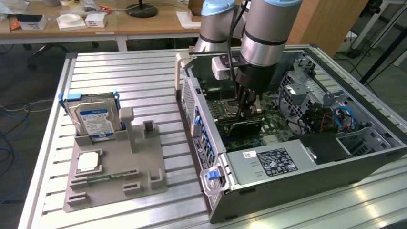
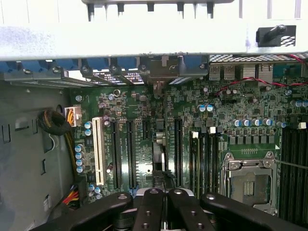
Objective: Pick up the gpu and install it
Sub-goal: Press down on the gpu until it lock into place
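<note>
Right now my arm (image 1: 264,33) reaches straight down into the open computer case (image 1: 292,162), wrist vertical, with my tool (image 1: 247,109) low over the motherboard (image 2: 144,139). Its fingers (image 2: 159,211) are closed tight on the gpu (image 1: 245,128), which stands on edge between them, just above the expansion slots (image 2: 130,149) and beside the empty processor socket (image 2: 248,180). The case lies on its side on a ribbed metal table (image 1: 121,76). Toward the exterior view's left, a grey holder tray (image 1: 108,176) carries an upright hard drive (image 1: 94,121) with a blue label. Behind the table stand wooden desks (image 1: 127,24) holding small white boxes (image 1: 79,21).
</note>
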Available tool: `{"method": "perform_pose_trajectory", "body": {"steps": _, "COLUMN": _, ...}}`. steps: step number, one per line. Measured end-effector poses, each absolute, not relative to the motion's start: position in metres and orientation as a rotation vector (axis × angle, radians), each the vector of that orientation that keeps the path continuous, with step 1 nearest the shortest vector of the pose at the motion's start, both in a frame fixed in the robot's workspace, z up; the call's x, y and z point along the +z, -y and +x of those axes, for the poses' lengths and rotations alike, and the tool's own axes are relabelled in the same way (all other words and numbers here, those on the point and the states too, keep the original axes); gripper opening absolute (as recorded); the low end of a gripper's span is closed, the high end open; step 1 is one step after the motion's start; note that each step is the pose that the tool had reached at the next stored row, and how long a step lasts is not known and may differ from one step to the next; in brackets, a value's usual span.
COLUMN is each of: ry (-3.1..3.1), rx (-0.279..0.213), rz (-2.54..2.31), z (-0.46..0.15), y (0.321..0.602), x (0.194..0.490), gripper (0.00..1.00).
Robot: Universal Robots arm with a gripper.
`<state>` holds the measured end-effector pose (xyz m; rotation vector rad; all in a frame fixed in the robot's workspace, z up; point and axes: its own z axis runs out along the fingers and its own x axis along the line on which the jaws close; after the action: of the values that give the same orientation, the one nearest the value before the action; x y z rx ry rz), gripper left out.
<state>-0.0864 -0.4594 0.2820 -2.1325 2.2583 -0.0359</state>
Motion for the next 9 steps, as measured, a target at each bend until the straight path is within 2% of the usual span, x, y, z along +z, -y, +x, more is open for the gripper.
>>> {"method": "perform_pose_trajectory", "body": {"steps": 9, "ry": -2.254, "rx": -0.026, "rz": -2.128, "z": -0.0864, "y": 0.4593, "x": 0.2786, "gripper": 0.11}}
